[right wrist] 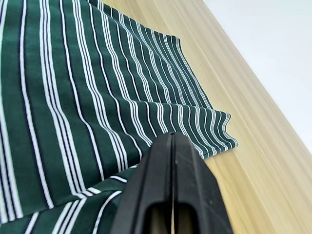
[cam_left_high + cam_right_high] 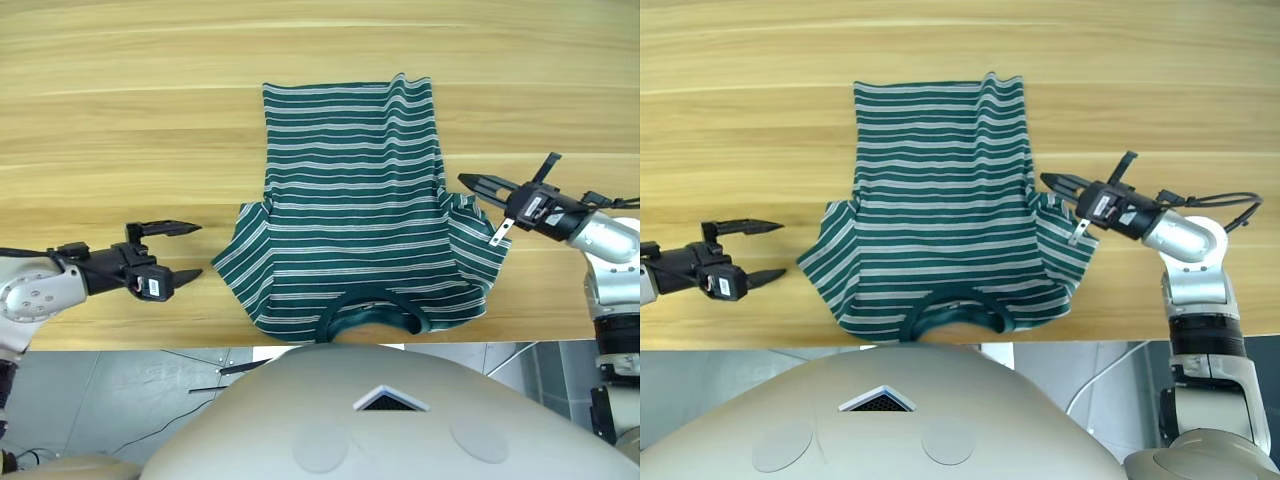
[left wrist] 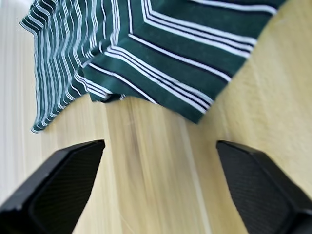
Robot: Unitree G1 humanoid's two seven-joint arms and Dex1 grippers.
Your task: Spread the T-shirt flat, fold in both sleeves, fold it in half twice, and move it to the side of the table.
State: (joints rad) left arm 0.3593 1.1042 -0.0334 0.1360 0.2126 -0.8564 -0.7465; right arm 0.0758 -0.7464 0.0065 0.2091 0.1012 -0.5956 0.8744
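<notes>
A dark green T-shirt [image 2: 350, 190] with white stripes lies on the wooden table [image 2: 120, 120], collar [image 2: 370, 305] toward me and hem at the far end. Both short sleeves stick out a little and look rumpled. My left gripper [image 2: 196, 250] is open just left of the left sleeve [image 2: 240, 250], fingers apart over bare wood with nothing between them; the left wrist view has the sleeve edge [image 3: 185, 63] just beyond the open fingers. My right gripper [image 2: 466, 181] is shut, its tip over the shirt's right edge above the right sleeve [image 2: 475, 250]. In the right wrist view the joined fingers [image 1: 171, 161] hover over striped cloth [image 1: 73, 97].
The table's front edge [image 2: 150, 347] runs just below the collar, with floor beneath it. Bare wood stretches left, right and beyond the shirt. A black cable [image 2: 1225, 205] loops from the right wrist.
</notes>
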